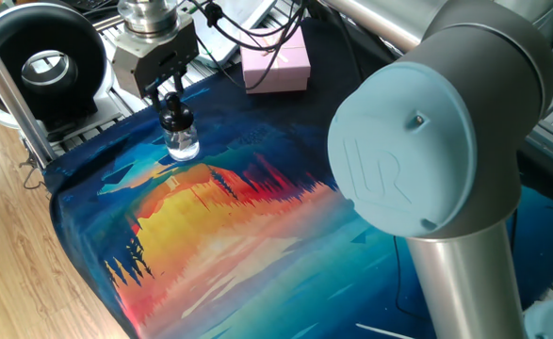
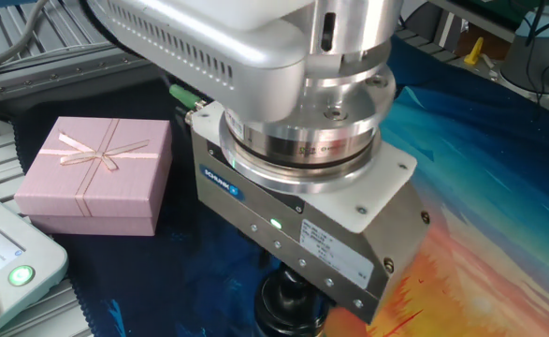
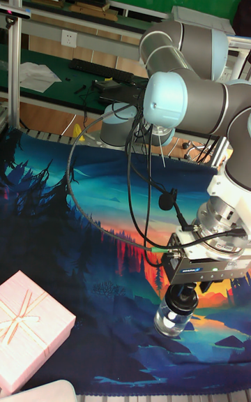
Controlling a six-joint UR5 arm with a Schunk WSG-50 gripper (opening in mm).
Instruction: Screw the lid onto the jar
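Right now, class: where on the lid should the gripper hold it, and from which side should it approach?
Grip the lid by its narrow knob-like top, coming straight down from above. It sits upright on the jar, so its sides are free and a vertical gripper can turn it about the jar's axis.

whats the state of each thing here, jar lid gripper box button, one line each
jar: upright on the mat, lid on its neck
lid: sitting on the jar, gripper fingers at either side
gripper: pointing straight down over the lid; grip not clear
pink gift box: closed, ribbon tied, apart from the jar
green button: lit
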